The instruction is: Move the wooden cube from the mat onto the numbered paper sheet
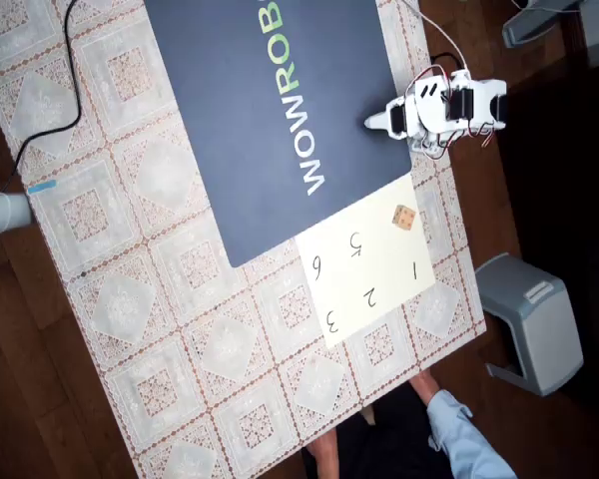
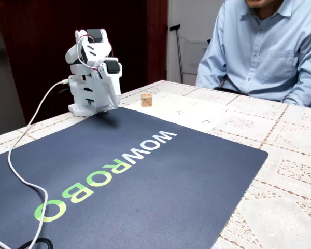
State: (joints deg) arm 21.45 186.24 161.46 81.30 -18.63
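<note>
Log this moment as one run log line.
wooden cube: on numbered paper sheet | mat: bare | gripper: folded back, jaws shut

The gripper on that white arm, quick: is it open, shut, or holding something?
Gripper: holding nothing; it is shut. The wooden cube lies apart on the numbered paper sheet.

Small light-tan wooden cube (image 1: pixel 404 218) with dark dots, resting flat on the pale yellow rectangular paper sheet (image 1: pixel 374 284) handwritten with dark digits, which lies against a corner of the large dark navy "WOWROBO" mat (image 1: pixel 270 110).
</note>
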